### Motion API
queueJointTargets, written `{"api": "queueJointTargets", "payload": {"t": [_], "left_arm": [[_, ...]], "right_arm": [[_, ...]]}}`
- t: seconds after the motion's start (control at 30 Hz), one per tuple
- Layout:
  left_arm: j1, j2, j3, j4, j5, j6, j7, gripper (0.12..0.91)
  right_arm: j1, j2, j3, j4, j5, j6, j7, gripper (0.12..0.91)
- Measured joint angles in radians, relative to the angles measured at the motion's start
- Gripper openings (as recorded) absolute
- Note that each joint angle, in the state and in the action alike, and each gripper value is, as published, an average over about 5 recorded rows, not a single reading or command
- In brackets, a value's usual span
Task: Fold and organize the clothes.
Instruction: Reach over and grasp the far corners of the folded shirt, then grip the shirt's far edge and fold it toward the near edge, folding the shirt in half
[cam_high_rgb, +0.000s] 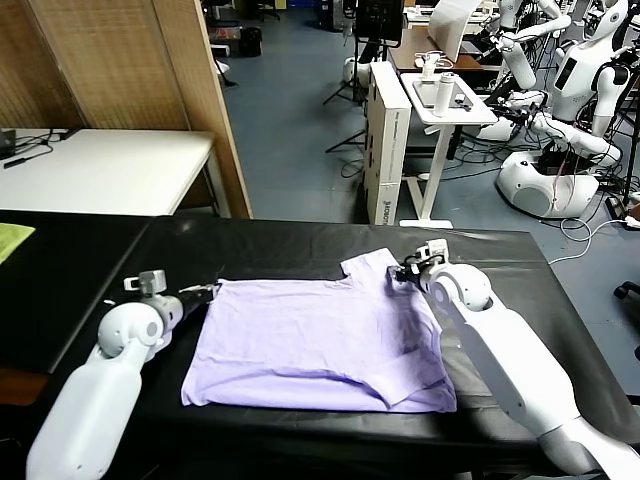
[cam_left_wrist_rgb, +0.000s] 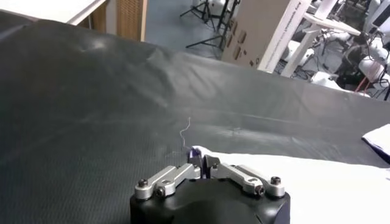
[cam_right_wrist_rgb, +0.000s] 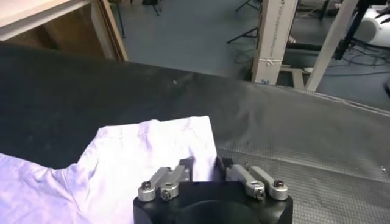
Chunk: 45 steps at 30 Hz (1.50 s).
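The clothes are one pale lavender T-shirt (cam_high_rgb: 320, 340) spread flat on the black table (cam_high_rgb: 300, 240), with a fold along its near right corner. My left gripper (cam_high_rgb: 207, 291) is at the shirt's far left corner. In the left wrist view it (cam_left_wrist_rgb: 202, 159) is shut on that corner of the T-shirt (cam_left_wrist_rgb: 317, 182), a bit of purple cloth pinched between the fingertips. My right gripper (cam_high_rgb: 403, 271) is at the far right sleeve. In the right wrist view its jaws (cam_right_wrist_rgb: 205, 165) stand apart, with the sleeve edge of the T-shirt (cam_right_wrist_rgb: 140, 152) between them.
A yellow-green cloth (cam_high_rgb: 10, 240) lies at the far left. Behind the black table are a white table (cam_high_rgb: 100, 165), a wooden screen (cam_high_rgb: 150, 60), a white desk (cam_high_rgb: 440, 100) and other robots (cam_high_rgb: 560, 120). Bare black surface surrounds the shirt.
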Motion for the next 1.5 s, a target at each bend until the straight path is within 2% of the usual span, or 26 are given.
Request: {"api": "queueJointTargets", "payload": {"t": [0.13,0.4,0.77,1.03,1.5], "left_arm": [[0.007,-0.001,-0.001,-0.006,0.002,0.0,0.0,0.182],[0.038,0.006,-0.027,-0.054,-0.009,0.0,-0.004,0.18],[0.131,0.024,-0.094,-0.189,-0.048,-0.013,-0.009,0.18],[0.211,0.034,-0.145,-0.285,-0.056,-0.024,-0.008,0.18],[0.333,0.032,-0.211,-0.385,-0.048,-0.043,-0.006,0.18]], "right_arm": [[-0.012,-0.006,0.014,0.019,0.003,0.0,0.0,0.206],[-0.057,-0.04,0.058,0.108,0.036,0.0,0.002,0.144],[-0.175,-0.099,0.149,0.299,0.11,0.0,0.03,0.14],[-0.271,-0.147,0.22,0.429,0.138,0.0,0.032,0.14],[-0.467,-0.231,0.332,0.611,0.156,0.0,0.034,0.14]]}}
